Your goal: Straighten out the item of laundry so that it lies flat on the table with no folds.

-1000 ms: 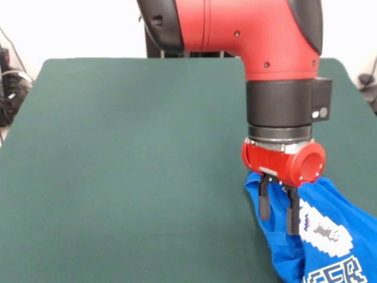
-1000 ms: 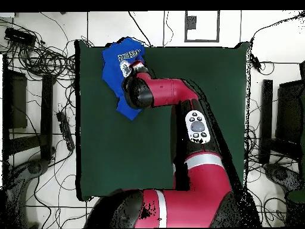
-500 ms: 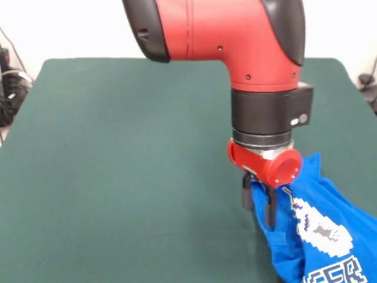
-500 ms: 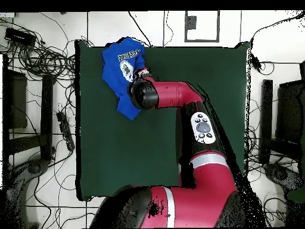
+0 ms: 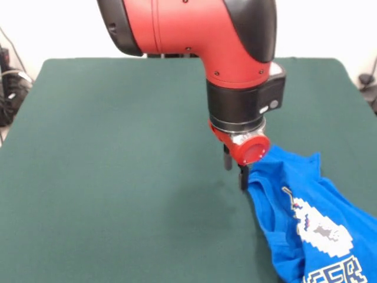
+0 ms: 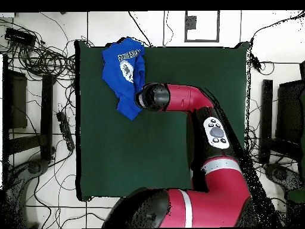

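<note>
Gripper [image 5: 235,171] shifted leftward from lower right of frame, fingers open beside blue T-shirt [image 5: 306,224] edge, fabric lying on green table [image 5: 118,147]; folds remaining.

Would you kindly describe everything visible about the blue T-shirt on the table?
The blue T-shirt is bright, soft-looking cloth with a white-grey pixel print and pale outlined lettering, partly cut off in the front view. It lies rumpled with ridged folds near one corner of the dark green table. The gripper stands at its edge, not pinching the fabric; its jaws are open.
</note>
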